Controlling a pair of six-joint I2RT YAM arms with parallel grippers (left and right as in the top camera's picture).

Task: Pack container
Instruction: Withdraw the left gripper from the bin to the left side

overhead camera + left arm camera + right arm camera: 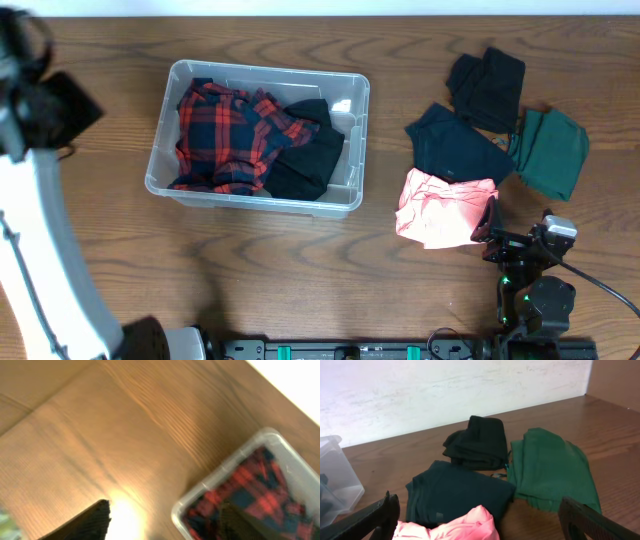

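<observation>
The clear container stands left of centre, holding a red plaid garment and a black garment. My left gripper hovers off its left end, above the table. In the left wrist view this gripper is open with nothing between its fingers, and the container's corner lies below it to the right. My right gripper is wide open at the near edge of a pink garment. In the right wrist view the pink garment lies between the spread fingers of that gripper.
Beyond the pink one lie a dark navy garment, a folded black garment and a green garment. A white wall runs behind the table's far edge. The container's end shows at the left of the right wrist view.
</observation>
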